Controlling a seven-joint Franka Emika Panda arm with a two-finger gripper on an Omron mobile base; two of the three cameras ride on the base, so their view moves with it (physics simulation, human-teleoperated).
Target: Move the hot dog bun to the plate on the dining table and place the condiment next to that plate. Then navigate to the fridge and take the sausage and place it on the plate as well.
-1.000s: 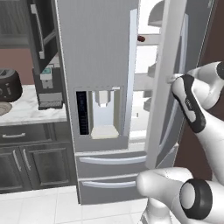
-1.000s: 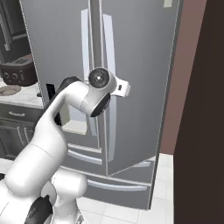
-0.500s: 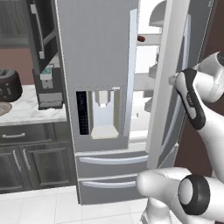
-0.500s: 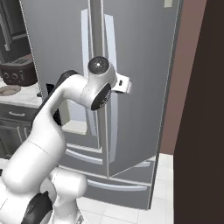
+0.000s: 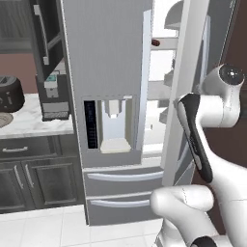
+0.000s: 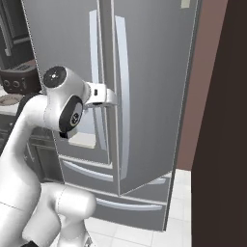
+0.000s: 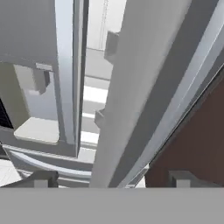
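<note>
The fridge [image 5: 108, 116] stands with its right door [image 5: 181, 96] swung part way out, so the lit shelves show through the gap between the two doors. On an upper shelf, in the left base view, a small dark reddish thing lies at the gap's edge: the sausage [image 5: 156, 42], too small to make out further.

In the hand view the claw [image 7: 111, 177] is released, its two dark tips set wide apart, one tip [image 7: 41, 178] at the lower left and the other at the lower right. The door's edge [image 7: 144, 87] runs up between them, close to the camera, and neither tip presses on it as far as can be seen. Past that edge lie the white shelves and, to the left, the dispenser [image 7: 37, 109] in the left door.

The sausage sits inside the fridge, well above the claw and beyond the door edge, apart from it.

In the right base view the arm [image 6: 72, 108] reaches to the door's handle side, the hand in plain view
</note>
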